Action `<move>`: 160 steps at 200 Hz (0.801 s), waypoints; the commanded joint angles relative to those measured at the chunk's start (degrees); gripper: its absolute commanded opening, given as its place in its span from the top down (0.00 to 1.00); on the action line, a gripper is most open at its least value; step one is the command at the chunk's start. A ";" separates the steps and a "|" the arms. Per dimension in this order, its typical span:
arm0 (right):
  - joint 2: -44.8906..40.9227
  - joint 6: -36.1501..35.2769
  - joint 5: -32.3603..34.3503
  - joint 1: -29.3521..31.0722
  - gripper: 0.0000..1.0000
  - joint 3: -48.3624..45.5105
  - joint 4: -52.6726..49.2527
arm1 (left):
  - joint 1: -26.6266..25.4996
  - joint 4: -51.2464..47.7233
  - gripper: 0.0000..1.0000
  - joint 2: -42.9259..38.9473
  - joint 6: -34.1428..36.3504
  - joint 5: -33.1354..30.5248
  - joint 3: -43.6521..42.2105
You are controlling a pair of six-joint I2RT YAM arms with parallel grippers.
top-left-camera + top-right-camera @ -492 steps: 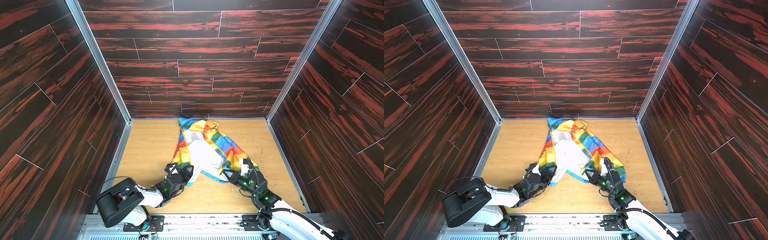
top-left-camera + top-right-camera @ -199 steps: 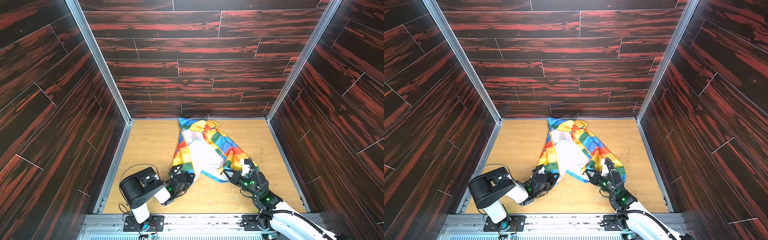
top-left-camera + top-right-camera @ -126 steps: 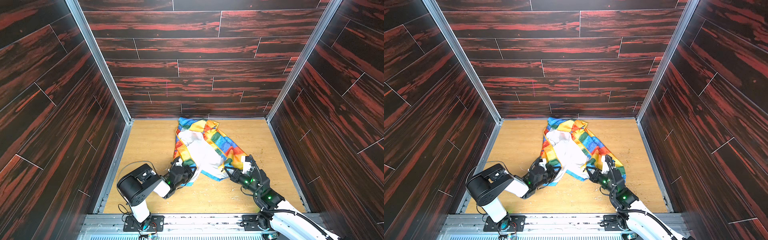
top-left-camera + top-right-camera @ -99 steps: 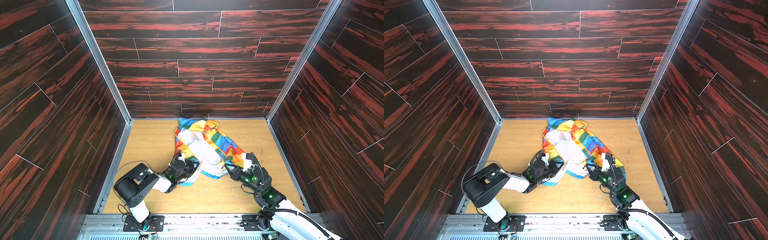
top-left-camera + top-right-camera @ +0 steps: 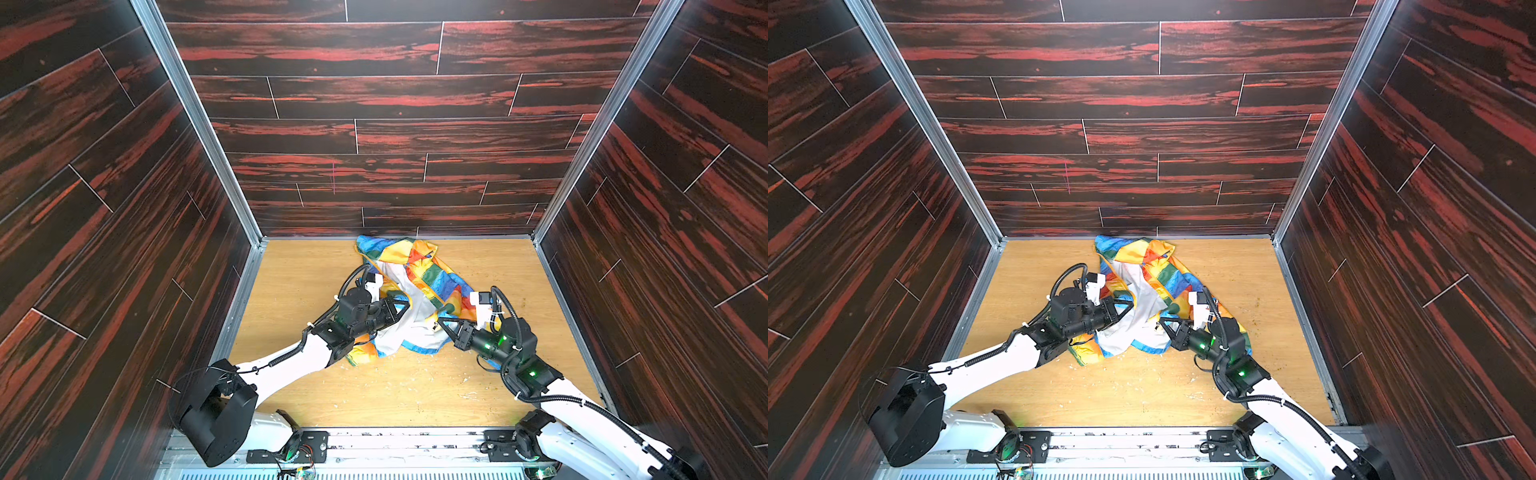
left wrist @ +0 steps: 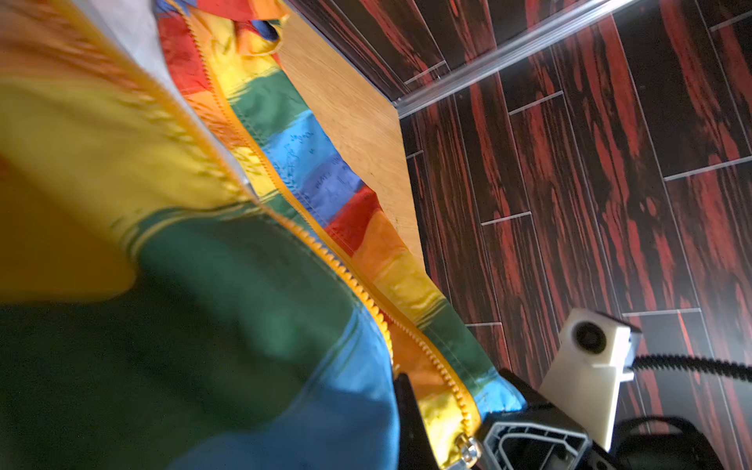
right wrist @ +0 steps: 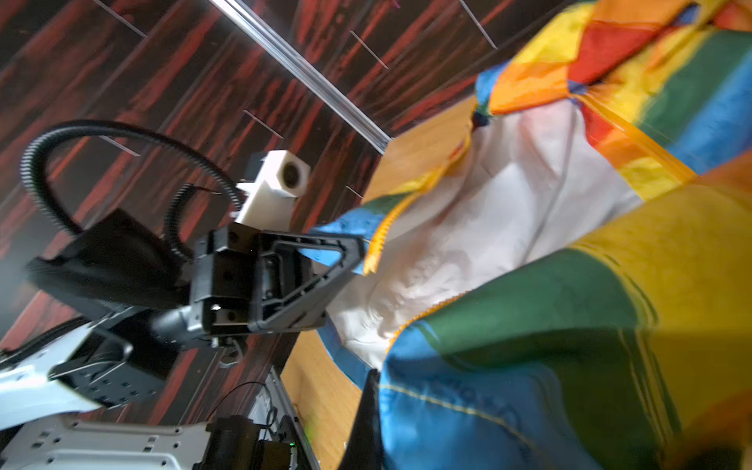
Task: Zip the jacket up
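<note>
Enclosure with dark red wood-grain walls and a pale wooden floor, seen from above. The jacket lies at mid-width of the floor. Its upper end touches the foot of the back wall and its hem points toward the arm bases. It lies open, with the white lining exposed between the two striped front panels.

The left gripper reaches in from the left. Its jaws are clamped on the blue-and-yellow front edge of the left panel, which is raised off the floor. The right wrist view shows this pinch at the toothed edge.

The right gripper comes from the right, with its jaws closed on the lower edge of the opposite panel, just above the hem. The two grippers are near each other but apart, separated by a strip of lining.

The yellow zipper runs in two unjoined rows. A metal slider sits at the lower end of the row held by the right gripper.
</note>
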 commanded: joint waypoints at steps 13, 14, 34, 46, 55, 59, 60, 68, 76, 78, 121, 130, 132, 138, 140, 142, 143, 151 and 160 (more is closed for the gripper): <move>2.50 3.29 -8.57 -2.65 1.00 -1.92 19.53 | 0.18 0.43 1.00 -1.31 5.51 7.70 6.54; 2.61 3.34 -8.66 -2.71 1.00 -1.97 20.01 | 0.17 0.43 1.00 -1.36 5.64 7.90 6.71; 5.27 4.91 -10.36 -4.31 1.00 -1.76 27.21 | 0.16 4.21 1.00 -2.73 6.47 8.04 7.30; 7.15 6.99 -11.48 -5.78 1.00 -1.67 31.81 | 0.16 8.29 1.00 -3.87 6.09 7.10 6.66; 8.69 9.12 -12.12 -7.21 1.00 -1.83 35.73 | 0.16 10.71 1.00 -4.35 5.71 6.55 6.31; 9.30 10.26 -12.32 -7.82 1.00 -1.92 37.55 | 0.16 11.64 1.00 -4.43 5.54 6.49 6.31; 9.43 10.52 -12.38 -7.97 1.00 -1.97 37.90 | 0.16 11.88 1.00 -4.45 5.47 6.42 6.29; 11.13 12.61 -12.66 -9.12 1.00 -2.26 42.18 | 0.16 13.57 1.00 -4.40 5.02 6.60 6.38; 12.85 14.75 -12.86 -10.00 1.00 -2.37 46.24 | 0.15 14.90 1.00 -4.02 4.43 6.97 6.73; 13.22 15.33 -12.88 -10.26 1.00 -2.37 47.20 | 0.09 15.23 1.00 -3.90 4.31 7.14 6.84; 25.53 27.77 -13.29 -12.88 1.00 -1.12 69.59 | -1.02 20.55 1.00 0.52 2.84 8.24 10.73; 26.08 27.64 -13.32 -12.79 1.00 -0.33 69.70 | -1.23 21.12 1.00 1.25 2.79 8.34 11.67; 26.09 27.58 -13.32 -12.78 1.00 -0.15 69.70 | -1.29 21.36 1.00 1.37 2.78 8.41 11.84; 25.83 27.42 -13.25 -12.76 1.00 0.21 69.63 | -1.46 21.58 1.00 1.83 2.86 8.49 12.31; 25.72 27.35 -13.28 -12.78 1.00 0.36 69.62 | -1.50 21.58 1.00 1.98 2.95 8.47 12.50; 25.58 27.25 -13.18 -12.78 1.00 0.46 69.55 | -1.51 21.56 1.00 2.10 2.95 8.55 12.66; 25.53 27.14 -13.16 -12.78 1.00 0.54 69.54 | -1.51 21.50 1.00 2.16 2.95 8.59 12.71; 25.03 26.98 -13.06 -12.85 1.00 0.97 69.44 | -1.56 21.66 1.00 2.55 3.06 8.39 12.95; 24.78 27.03 -12.98 -12.86 1.00 1.59 69.12 | -1.58 22.06 1.00 2.98 3.19 7.83 12.93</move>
